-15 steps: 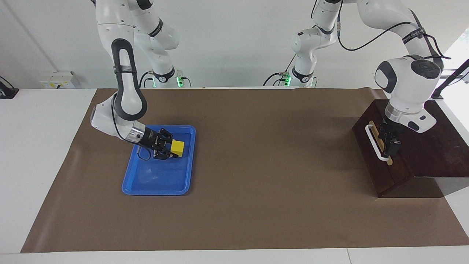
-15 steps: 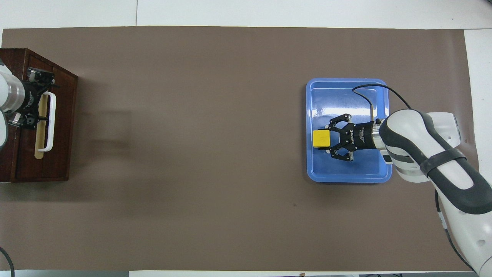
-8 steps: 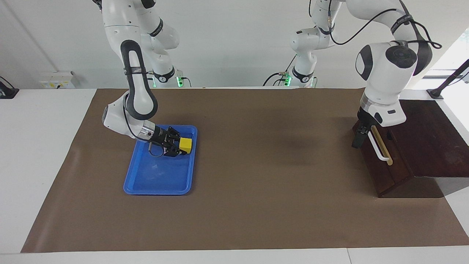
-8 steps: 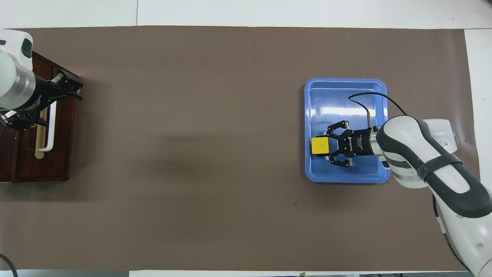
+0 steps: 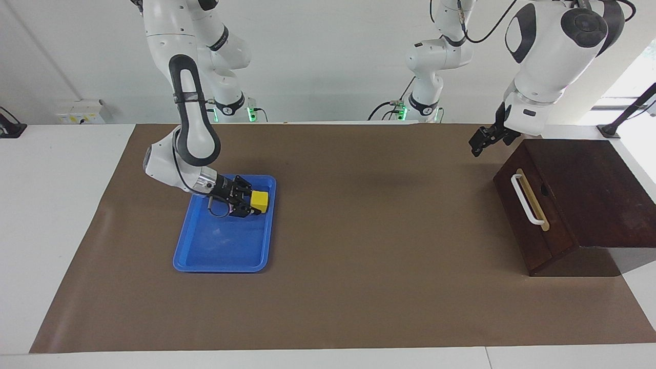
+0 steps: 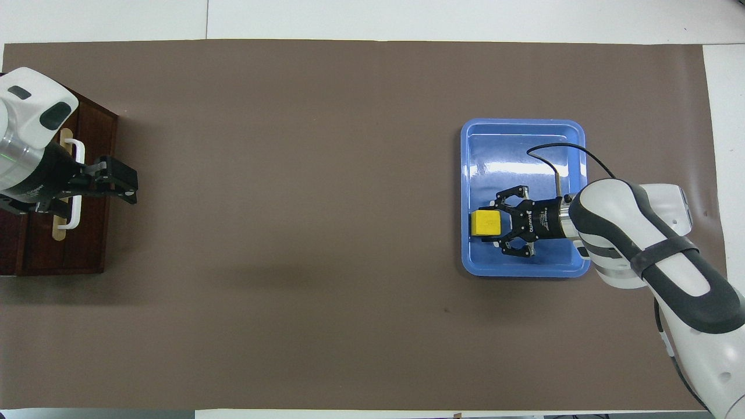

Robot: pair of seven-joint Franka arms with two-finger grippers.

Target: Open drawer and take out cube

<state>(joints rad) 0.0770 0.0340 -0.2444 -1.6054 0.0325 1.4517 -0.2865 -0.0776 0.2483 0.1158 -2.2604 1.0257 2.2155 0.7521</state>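
Facing view: the blue tray lies on the brown mat at about 8 o'clock of the picture, toward the right arm's end of the table. The right gripper reaches low into the tray. The yellow cube sits at its fingertips, in the tray's 1 o'clock corner, close to the rim. The claw flanks the cube, but I cannot tell whether it is pinching it or has let go, nor whether the cube rests on the tray floor.

At 3 o'clock stands the dark wooden box. Its drawer is closed, flush with the box, and the white handle is untouched. The left gripper hangs in the air at 11 o'clock of the box, apart from it, with its claw spread and empty.

Overhead view: the tray is now at 3 o'clock. The cube is at the tray's 8 o'clock edge, just inside the rim, between the tips of the right gripper, whose arm enters from 4 o'clock. At 9 o'clock, the left gripper shows over the front edge of the drawer. Its wrist covers part of the handle. The cube lies well apart from the drawer.
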